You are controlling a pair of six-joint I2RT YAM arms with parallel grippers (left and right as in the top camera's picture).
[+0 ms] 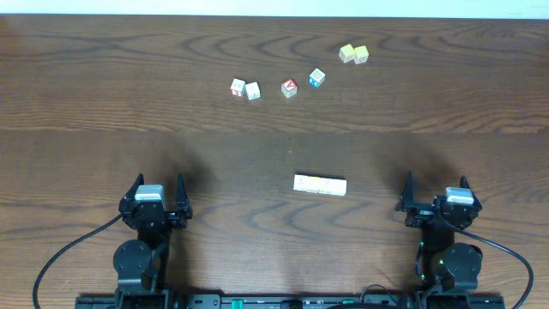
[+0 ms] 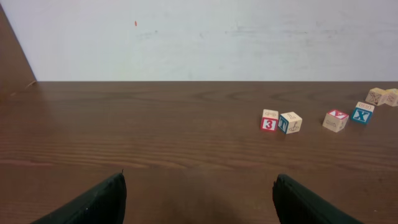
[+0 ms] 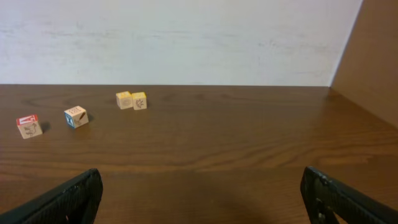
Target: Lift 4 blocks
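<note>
As the overhead view shows, the row of four blocks (image 1: 320, 184) lies flat on the table (image 1: 103, 120), its cubes set end to end and touching. Their tops are pale cream, with one looking yellower (the markings are too small to read). The row sits in the near half of the table, between the two arms and somewhat closer to the right one, apart from both; neither wrist view shows it.

The left gripper (image 1: 159, 182) hovers near the front edge with its jaws spread wide and nothing between them. The left wrist view shows its two dark fingers (image 2: 93, 202) at the lower corners of the frame with bare wood between. The right gripper (image 1: 437, 184) is likewise wide apart and empty, its fingers (image 3: 339, 199) framing only table.

Farther back lies a loose line of other cubes, well apart from the row:
- a cube with a red 3 (image 2: 269, 120), side by side with a cube with a blue side face (image 2: 290, 122)
- a red-topped cube (image 1: 289, 87)
- a blue X cube (image 1: 316, 78)
- a yellow-green pair (image 1: 353, 54), nearest the pale wall (image 2: 199, 37)
</note>
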